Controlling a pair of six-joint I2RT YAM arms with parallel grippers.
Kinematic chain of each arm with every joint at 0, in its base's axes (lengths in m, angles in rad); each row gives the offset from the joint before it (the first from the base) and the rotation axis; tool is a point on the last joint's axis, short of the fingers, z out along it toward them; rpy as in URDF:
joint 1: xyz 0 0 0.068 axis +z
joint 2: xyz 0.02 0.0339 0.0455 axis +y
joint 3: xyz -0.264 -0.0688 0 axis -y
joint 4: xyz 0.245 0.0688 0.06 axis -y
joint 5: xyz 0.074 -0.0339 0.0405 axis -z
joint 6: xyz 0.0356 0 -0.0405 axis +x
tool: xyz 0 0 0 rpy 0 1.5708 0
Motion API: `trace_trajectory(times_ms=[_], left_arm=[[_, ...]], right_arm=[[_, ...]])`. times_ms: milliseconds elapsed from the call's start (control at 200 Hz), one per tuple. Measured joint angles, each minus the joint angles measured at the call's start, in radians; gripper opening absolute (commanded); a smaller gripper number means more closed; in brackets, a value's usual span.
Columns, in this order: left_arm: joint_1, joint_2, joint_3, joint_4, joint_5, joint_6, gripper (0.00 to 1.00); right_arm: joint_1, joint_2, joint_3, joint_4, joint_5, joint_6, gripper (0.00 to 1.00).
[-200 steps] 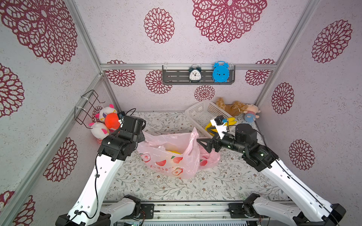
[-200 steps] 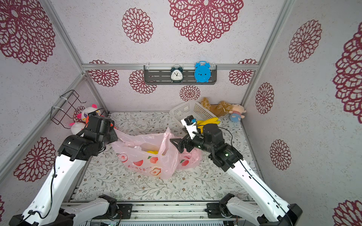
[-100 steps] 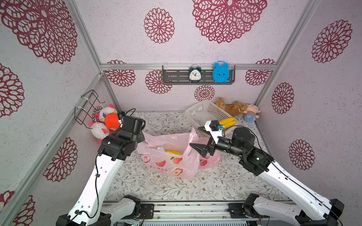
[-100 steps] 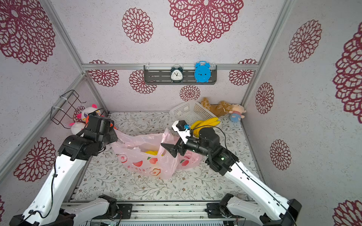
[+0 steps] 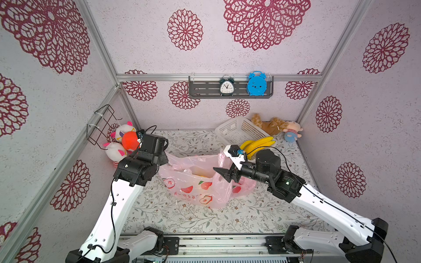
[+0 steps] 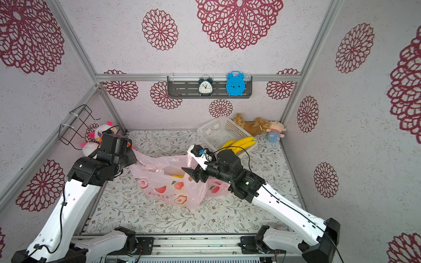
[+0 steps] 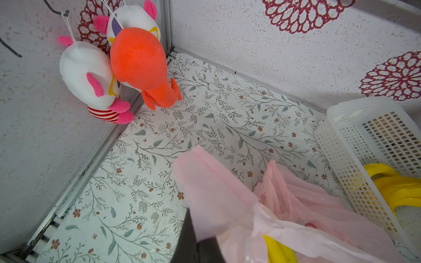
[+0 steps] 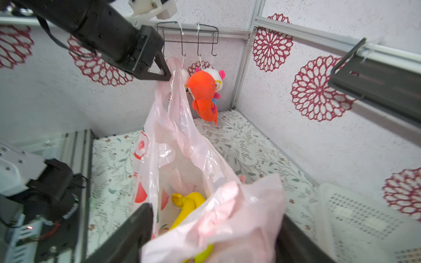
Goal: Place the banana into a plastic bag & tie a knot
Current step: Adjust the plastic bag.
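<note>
The pink plastic bag (image 5: 193, 185) (image 6: 168, 185) with fruit prints lies mid-table, mouth up. A yellow banana (image 8: 189, 205) (image 7: 276, 250) rests inside it. My left gripper (image 7: 198, 243) (image 8: 164, 72) is shut on the bag's left handle and holds it raised and taut. In both top views it sits at the bag's left end (image 5: 167, 159). My right gripper (image 8: 215, 214) (image 5: 224, 176) (image 6: 191, 174) is at the bag's right side. Its jaws stand apart, with the bunched right handle between the fingers (image 8: 136, 225).
An upright white basket (image 5: 237, 132) with a bunch of bananas (image 5: 257, 143) stands at the back right, close behind my right wrist. Plush toys (image 5: 123, 141) hang in the left corner under a wire rack (image 5: 102, 123). More plush toys (image 5: 273, 125) lie at the back right.
My right gripper has moved left onto the bag's right handle, and its jaws have narrowed around it. The left gripper has kept its hold and place.
</note>
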Motion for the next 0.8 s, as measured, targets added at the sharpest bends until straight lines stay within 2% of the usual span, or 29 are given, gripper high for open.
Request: trace_trajectory(times_ms=[10, 195, 255, 330, 375, 520, 565, 800], left_arm=[[0.0, 0.0, 0.0, 0.0, 0.001, 0.0, 0.0], [0.002, 0.025, 0.009, 0.007, 0.02, 0.013, 0.0], [0.002, 0.037, 0.024, 0.013, 0.031, 0.026, 0.17], [0.002, 0.039, 0.036, 0.036, 0.048, 0.048, 0.5], [0.003, 0.032, 0.038, 0.059, 0.057, 0.057, 0.66], [0.004, -0.013, 0.012, 0.153, 0.08, 0.096, 1.0], [0.005, -0.039, -0.013, 0.186, 0.086, 0.111, 0.97], [0.009, -0.213, -0.227, 0.37, 0.124, 0.144, 0.97]], right_arm=[[0.001, 0.002, 0.001, 0.0, 0.005, 0.0, 0.0], [0.008, 0.06, 0.08, -0.033, 0.051, 0.018, 0.0], [0.008, 0.069, 0.118, -0.053, 0.062, 0.029, 0.0], [-0.002, 0.078, 0.182, -0.087, 0.074, 0.054, 0.0], [-0.014, 0.083, 0.218, -0.105, 0.071, 0.069, 0.0], [-0.126, 0.092, 0.275, -0.121, 0.029, 0.14, 0.0], [-0.167, 0.095, 0.274, -0.128, 0.008, 0.164, 0.0], [-0.336, 0.137, 0.266, -0.172, -0.097, 0.266, 0.0]])
